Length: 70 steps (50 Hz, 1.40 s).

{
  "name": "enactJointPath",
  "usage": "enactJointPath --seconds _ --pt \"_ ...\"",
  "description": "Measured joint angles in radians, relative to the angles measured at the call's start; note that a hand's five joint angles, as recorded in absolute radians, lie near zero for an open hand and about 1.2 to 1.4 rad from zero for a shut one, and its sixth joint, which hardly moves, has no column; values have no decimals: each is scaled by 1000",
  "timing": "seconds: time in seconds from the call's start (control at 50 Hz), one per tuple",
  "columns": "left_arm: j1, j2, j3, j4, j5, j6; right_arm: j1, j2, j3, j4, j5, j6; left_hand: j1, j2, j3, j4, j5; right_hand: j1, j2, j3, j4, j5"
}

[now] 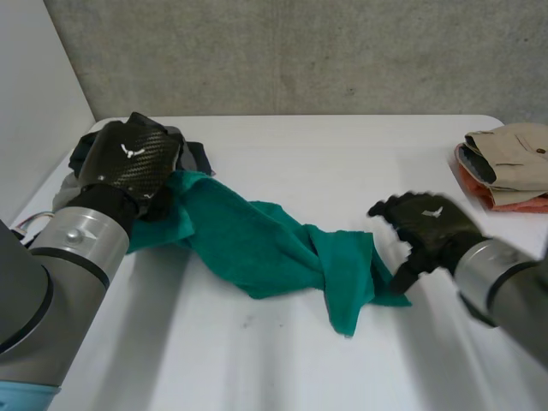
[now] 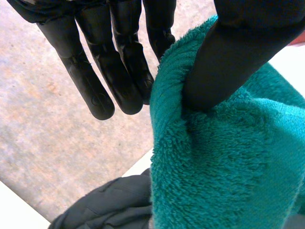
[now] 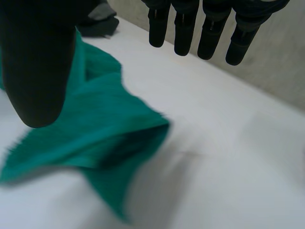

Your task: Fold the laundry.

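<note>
Teal terry towel (image 1: 274,248) lies twisted like a rope across the middle of the white table (image 1: 342,163), running from the left hand (image 1: 133,158) to a loose, flared end just beside the right hand (image 1: 424,224). In the left wrist view the left hand's thumb (image 2: 228,62) presses a thick fold of the pile against the straight fingers (image 2: 95,90) behind it, so that hand is clamped on the towel's near-left end. The right hand is spread wide with nothing between thumb and fingers; it hangs over the bare table at the towel's other end.

A heap of dark garments (image 1: 199,156) sits just behind the left hand, and folded beige and orange clothes (image 1: 509,158) are stacked at the table's far right corner, well apart from the towel.

The towel looks soft, limp and light, with a grippy looped surface: it should not slip from a pinch, but it will sag and stay twisted unless pulled taut from two points. The sensible hold for the right hand is likely a corner of the flared end, opposite the left hand's pinch, so the twist can be shaken out flat before any fold
</note>
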Motion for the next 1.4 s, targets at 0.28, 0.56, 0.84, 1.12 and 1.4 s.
enactJointPath --seconds 0.28,0.56,0.84,1.12,1.4 --pt "-4 -1 -3 -2 -7 -19 155 370 -169 -93 114 266 0 0 1 4 0 35 49 52 52 77" --pt "32 86 2 -9 -6 -9 151 230 -244 -209 271 191 0 0 1 4 0 753 862 875 889 852" --pt "218 278 -38 -69 71 -3 -248 -25 -353 100 -65 -19 0 2 5 4 28 780 866 886 894 877" --pt "249 155 -116 -99 141 49 -304 105 -384 341 -168 -218 0 2 5 4 29 780 866 886 894 888" --pt "242 -359 433 94 130 335 -206 295 -710 8 59 -274 0 2 5 4 29 792 866 886 894 897"
